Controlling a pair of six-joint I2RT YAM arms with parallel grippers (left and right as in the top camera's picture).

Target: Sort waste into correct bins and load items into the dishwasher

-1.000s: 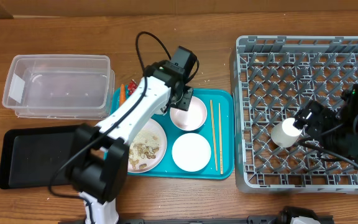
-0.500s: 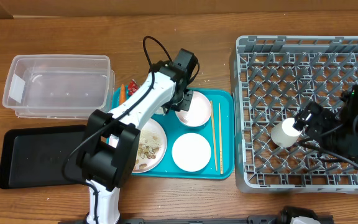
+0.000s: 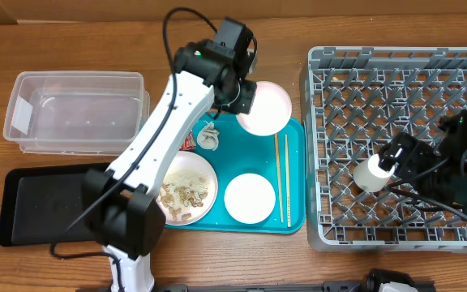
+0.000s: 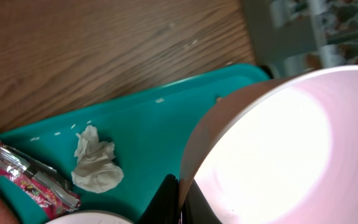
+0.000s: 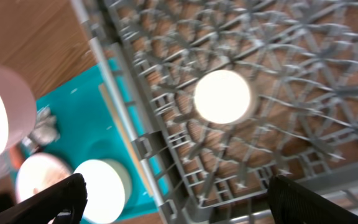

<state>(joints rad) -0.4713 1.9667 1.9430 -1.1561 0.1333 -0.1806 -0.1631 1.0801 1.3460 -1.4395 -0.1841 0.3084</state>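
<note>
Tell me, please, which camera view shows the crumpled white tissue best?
The left wrist view: the tissue lies close and sharp on the teal tray, beside the red wrapper. Overhead shows it small but whole; the right wrist view gives only a blur.

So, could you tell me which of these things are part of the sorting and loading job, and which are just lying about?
Part of the job: white bowl in the left gripper, second bowl, plate, food scraps, chopsticks, tissue, red wrapper, clear tub, black tray, dish rack.
Just there: teal tray, wooden table, white cup in the rack.
</note>
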